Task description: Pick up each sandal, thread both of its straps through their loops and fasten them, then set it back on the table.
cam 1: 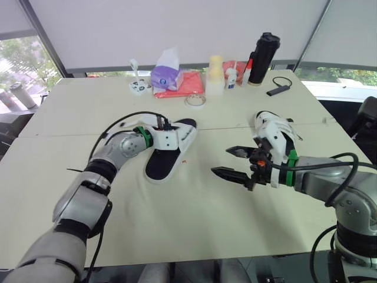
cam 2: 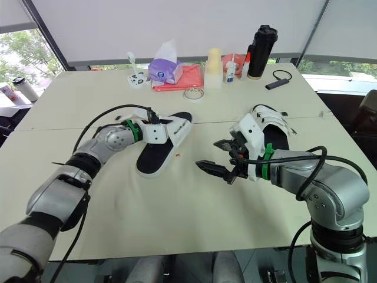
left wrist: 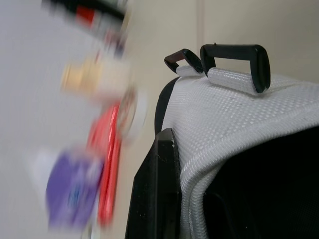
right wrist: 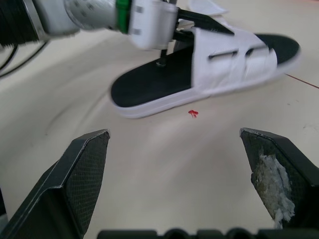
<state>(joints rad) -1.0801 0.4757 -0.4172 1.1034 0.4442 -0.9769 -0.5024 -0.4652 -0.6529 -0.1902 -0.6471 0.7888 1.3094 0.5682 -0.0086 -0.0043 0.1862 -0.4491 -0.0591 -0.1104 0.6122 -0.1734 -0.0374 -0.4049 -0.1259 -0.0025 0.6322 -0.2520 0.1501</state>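
On the cream-coloured table (cam 1: pixel 194 224), the left gripper (cam 1: pixel 177 131) reaches in over the first sandal (cam 1: pixel 163 164), a slide with a black footbed, a white sole and white woven straps. This sandal lies flat just left of the table's middle, its toe pointing toward the far edge. The gripper sits right at the white straps (right wrist: pixel 234 59), beside two black plastic loops (left wrist: pixel 233 49) at the strap ends. The claw is nearly shut and has hold of the strap. A tiny red speck (right wrist: pixel 193 113) lies on the table beside the sandal's sole.

Right of centre, the right gripper (cam 1: pixel 219 160) hovers above bare tabletop, apart from the first sandal. Its two black fingers are spread wide and hold nothing. Just behind it, on the right side of the table, rests the second sandal (cam 2: pixel 272 127), of the same black-and-white make, with its straps standing up loosely.

Along the far edge stands a row of other things:
- a small white object (cam 1: pixel 138 85)
- a purple tissue box (cam 1: pixel 165 73) with a white tissue sticking up
- a red cloth (cam 1: pixel 188 85)
- a pale ring of tape (cam 1: pixel 195 101), lying flat in front of the cloth
- a pale yellow bottle (cam 1: pixel 215 73)
- a small white bottle (cam 1: pixel 232 76)
- a tall black tumbler (cam 1: pixel 262 58)
- a short black cable (cam 1: pixel 278 89), furthest right
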